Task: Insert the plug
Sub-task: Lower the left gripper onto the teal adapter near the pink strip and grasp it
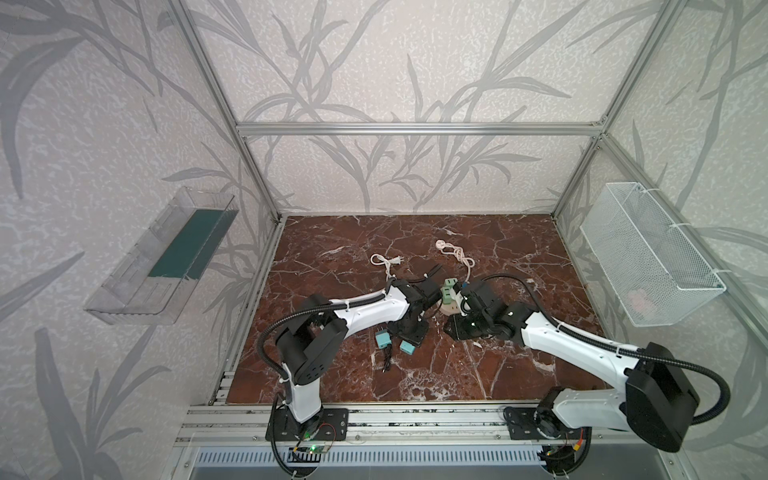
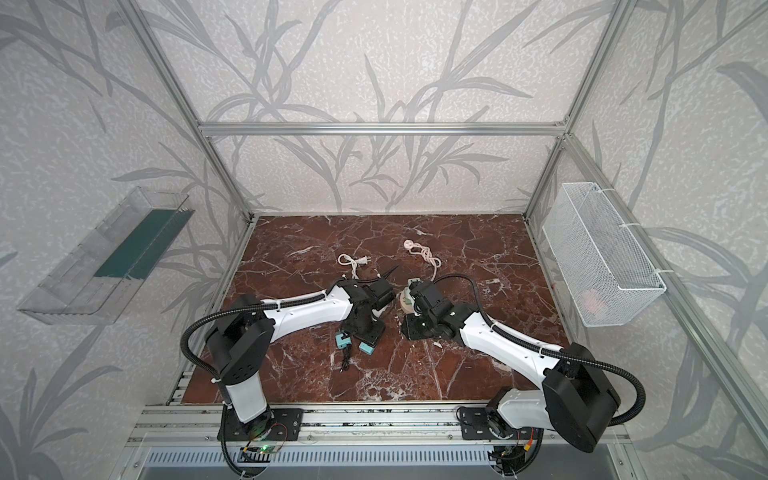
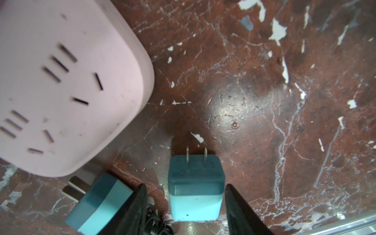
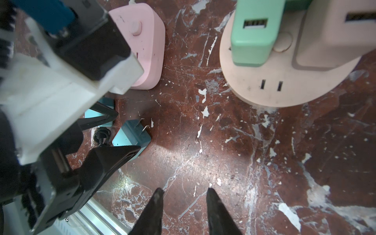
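Observation:
A teal two-prong plug lies on the marble floor, prongs pointing away from my left wrist. My left gripper stands open around it, with a gap between each black finger and the plug's sides. In both top views this plug lies just under the lowered left gripper. A pink power strip with empty slots lies close beside it. My right gripper hovers over bare marble, its fingers slightly apart with nothing between them. From there the plug shows between the left gripper's fingers.
A second teal plug with flat prongs and a black cable lie next to the first. A round beige socket holds a green adapter. Two white cords lie further back. A wire basket and a clear tray hang on the side walls.

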Action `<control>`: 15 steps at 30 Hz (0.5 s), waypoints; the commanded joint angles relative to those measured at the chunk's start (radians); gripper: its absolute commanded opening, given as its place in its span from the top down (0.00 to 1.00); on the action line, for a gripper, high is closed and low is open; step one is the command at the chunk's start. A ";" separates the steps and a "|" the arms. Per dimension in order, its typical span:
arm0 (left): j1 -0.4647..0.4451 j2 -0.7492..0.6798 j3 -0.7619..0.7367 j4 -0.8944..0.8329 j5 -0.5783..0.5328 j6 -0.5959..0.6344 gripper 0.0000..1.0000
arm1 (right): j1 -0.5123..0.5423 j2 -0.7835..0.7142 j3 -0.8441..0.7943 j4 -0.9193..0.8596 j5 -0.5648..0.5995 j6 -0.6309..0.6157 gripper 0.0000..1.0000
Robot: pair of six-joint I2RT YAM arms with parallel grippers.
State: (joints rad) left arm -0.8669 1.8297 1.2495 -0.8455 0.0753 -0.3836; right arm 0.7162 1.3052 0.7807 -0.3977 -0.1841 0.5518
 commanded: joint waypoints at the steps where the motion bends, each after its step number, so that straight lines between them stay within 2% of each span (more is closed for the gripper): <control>1: -0.005 0.014 0.033 -0.036 -0.003 0.022 0.40 | -0.004 -0.028 -0.018 0.003 0.005 0.000 0.63; 15: -0.005 0.055 0.053 -0.034 0.021 0.017 0.42 | -0.010 -0.025 -0.024 0.008 0.003 -0.003 0.63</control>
State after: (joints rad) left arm -0.8669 1.8648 1.2766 -0.8490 0.0883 -0.3771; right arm 0.7124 1.3014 0.7689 -0.3935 -0.1844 0.5518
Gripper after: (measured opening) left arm 0.585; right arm 0.368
